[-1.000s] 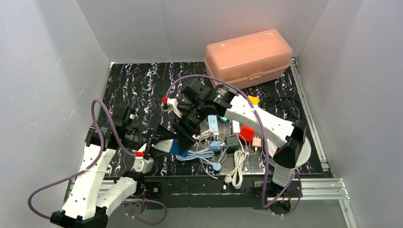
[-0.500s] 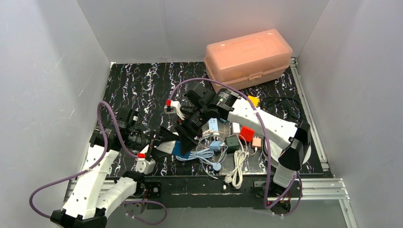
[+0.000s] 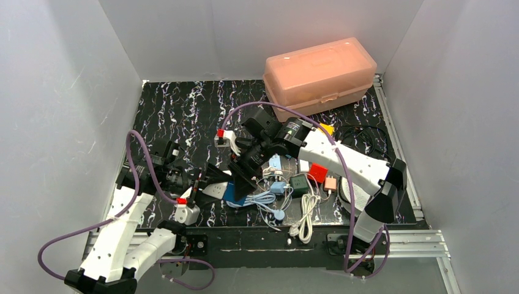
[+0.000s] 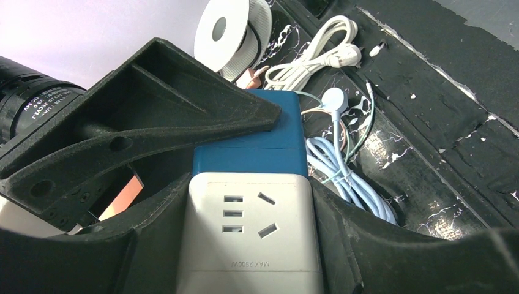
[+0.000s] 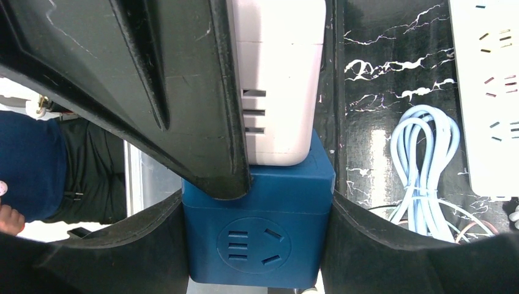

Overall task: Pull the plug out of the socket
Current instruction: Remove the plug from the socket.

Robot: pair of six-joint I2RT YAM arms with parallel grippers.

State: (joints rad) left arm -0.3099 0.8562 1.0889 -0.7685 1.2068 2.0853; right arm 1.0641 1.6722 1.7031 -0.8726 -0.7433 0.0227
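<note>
"Gripping both halves, are they?" asks the first.

"Yes," says the second. "The left end effector pinches the white socket block by its two sides, a finger flat against each. The right end effector clamps the blue plug cube the same way. Neither stands spread free, and neither is pressed fully together. Each is closed on its own piece."

"Where does the pair sit?"

"Well in front of the pink storage box, toward the arm bases and off to the box's left, low over the black marbled tabletop. Whether it rests there or hangs just above, I cannot tell."

"Is the plug out?"

"I judge not. In both wrist views the blue cube butts straight against the end of the white block, touching, with no gap at the seam. So the step in hand is the pull itself: the grips are set, the separation not yet made."

"What does the next move call for?"

"A straight pull along the line of the pins, I think. The right end effector draws the blue cube away while the left holds the socket block fixed. Any twist could bind the pins, and smooth plastic may slip, so a firm squeeze matters. The light-blue cable coil lies close by, just to the right of the pair, and should be kept clear of."
</note>
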